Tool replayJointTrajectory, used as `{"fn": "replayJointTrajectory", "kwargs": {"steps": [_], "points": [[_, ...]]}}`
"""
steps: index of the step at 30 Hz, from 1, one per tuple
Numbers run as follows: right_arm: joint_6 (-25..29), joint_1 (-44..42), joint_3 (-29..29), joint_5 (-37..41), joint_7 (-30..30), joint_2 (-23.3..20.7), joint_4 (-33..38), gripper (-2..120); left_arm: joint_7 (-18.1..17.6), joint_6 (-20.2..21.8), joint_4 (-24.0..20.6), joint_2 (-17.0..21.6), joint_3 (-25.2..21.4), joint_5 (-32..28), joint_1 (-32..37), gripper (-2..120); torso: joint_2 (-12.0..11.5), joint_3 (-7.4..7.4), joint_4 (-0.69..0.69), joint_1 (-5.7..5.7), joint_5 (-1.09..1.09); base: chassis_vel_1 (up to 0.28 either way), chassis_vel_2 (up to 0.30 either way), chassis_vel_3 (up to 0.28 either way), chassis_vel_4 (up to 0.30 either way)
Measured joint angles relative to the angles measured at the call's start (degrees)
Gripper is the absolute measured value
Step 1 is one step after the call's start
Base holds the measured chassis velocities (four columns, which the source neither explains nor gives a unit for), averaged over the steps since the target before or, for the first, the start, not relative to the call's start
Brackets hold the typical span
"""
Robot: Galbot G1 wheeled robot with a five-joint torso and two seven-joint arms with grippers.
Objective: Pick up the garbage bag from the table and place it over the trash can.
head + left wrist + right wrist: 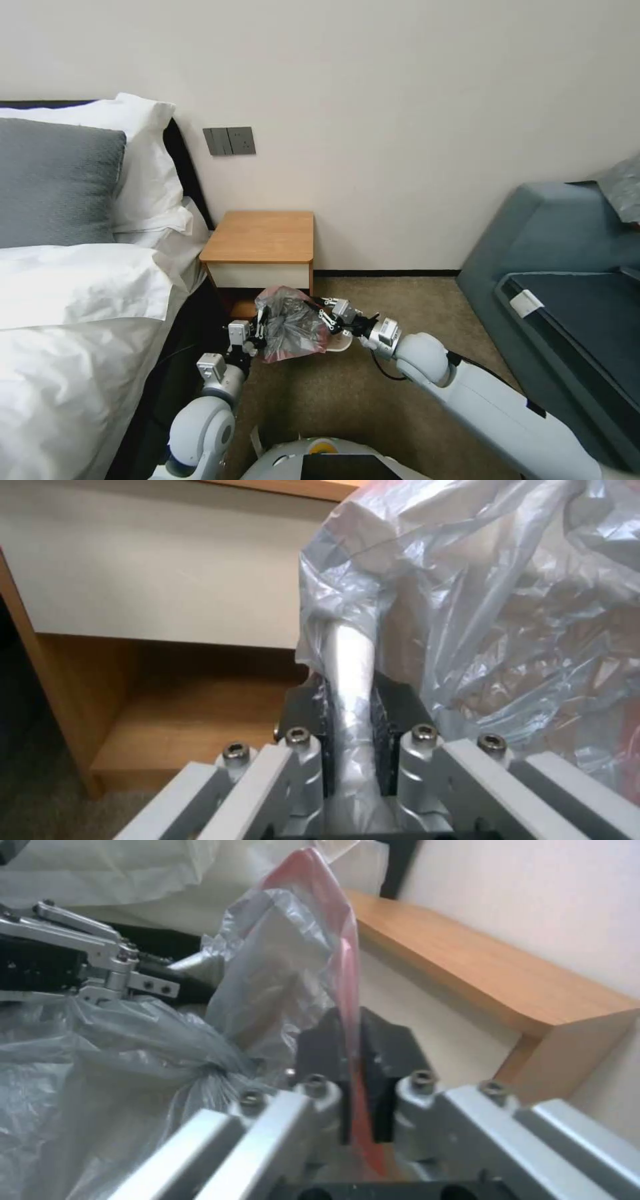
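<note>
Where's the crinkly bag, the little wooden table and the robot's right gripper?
garbage bag (288, 323), head view, crumpled grey middle.
table (261, 237), head view, bare wooden top.
right gripper (353, 1050), right wrist view, between the fingertips, shut on the bag's pink edge.

garbage bag (291, 323) before table (259, 237), bed (80, 320) left

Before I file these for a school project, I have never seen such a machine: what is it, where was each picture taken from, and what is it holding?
It is a two-armed wheeled robot in a bedroom. The wide picture looks down from its head; the close-ups come from cameras on each wrist. The left claw and right claw are both shut on a thin grey garbage bag with a pink edge, held between them low in front of a small wooden table. A white trash can rim peeks from beneath the bag.
</note>
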Motion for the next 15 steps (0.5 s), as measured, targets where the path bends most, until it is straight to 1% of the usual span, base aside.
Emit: {"fn": "replayJointTrajectory", "kwargs": {"steps": [1, 6, 10, 11, 14, 15], "points": [[0.04, -0.04, 0.12, -0.02, -0.01, 0.01, 0.04, 0, 0.07, -0.15, 0.00, -0.02, 0.02, 0.08, 0.02, 8, 0.00, 0.00, 0.00, 0.00, 0.00, 0.000, 0.000, 0.000, 0.000], [0.09, -0.04, 0.70, 0.00, -0.01, 0.02, 0.11, 0, 0.76, -1.30, 0.16, 0.01, 0.06, 1.62, 0.13, 8, 0.00, 0.00, 0.00, 0.00, 0.00, 0.000, 0.000, 0.000, 0.000], [0.11, 0.40, 1.93, 0.55, 0.09, -0.22, 0.01, 0, 3.16, -5.77, 1.76, 0.35, -0.42, 6.79, 0.24, 8, 0.00, 0.00, 0.00, 0.00, 0.00, 0.000, 0.000, 0.000, 0.000], [0.11, 0.40, 1.93, 0.55, 0.09, -0.22, 0.01, 0, 3.16, -5.77, 1.76, 0.35, -0.42, 6.79, 0.24, 8, 0.00, 0.00, 0.00, 0.00, 0.00, 0.000, 0.000, 0.000, 0.000], [0.18, 0.61, 3.11, 1.34, 0.25, -1.00, -0.17, 0, 6.00, -12.10, 3.71, 0.57, -1.26, 10.52, 0.47, 8, 0.00, 0.00, 0.01, 0.00, 0.00, 0.000, 0.000, 0.000, 0.000], [0.18, 0.61, 3.11, 1.34, 0.25, -1.00, -0.17, 0, 6.00, -12.10, 3.71, 0.57, -1.26, 10.52, 0.47, 8, 0.00, 0.00, 0.01, 0.00, 0.00, 0.000, 0.000, 0.000, 0.000]]}}
